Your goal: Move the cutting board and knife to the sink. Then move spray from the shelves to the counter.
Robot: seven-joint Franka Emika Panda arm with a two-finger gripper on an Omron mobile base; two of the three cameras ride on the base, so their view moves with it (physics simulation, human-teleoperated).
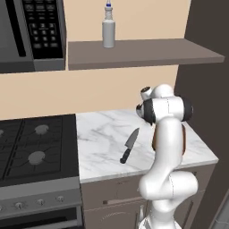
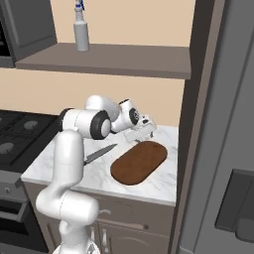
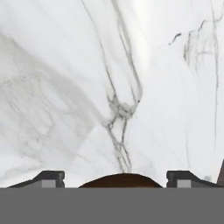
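You are looking at the hand (image 2: pixel 140 133) hanging low over the far rounded end of the cutting board (image 2: pixel 139 161), its two tips standing wide apart with nothing between them; in the hand view the tips (image 3: pixel 50 178) are flanking the board's curved end (image 3: pixel 121 180), one on each side, with white marble showing in the gap beyond. Whether the tips are touching the board cannot be told. The cutting board is lying flat on the bench (image 2: pixel 163 186) toward its right part, close to the tall dark panel. The knife (image 1: pixel 129 145) is lying flat on the bench just to the left of the board, apart from it, blade pointing toward the wall and black handle toward the front edge. The spray (image 1: pixel 108 27) is standing upright on the shelves (image 1: pixel 143 53), near the left end beside the microwave (image 1: pixel 32 35). The stove (image 1: pixel 31 150) is adjoining the bench on its left side.
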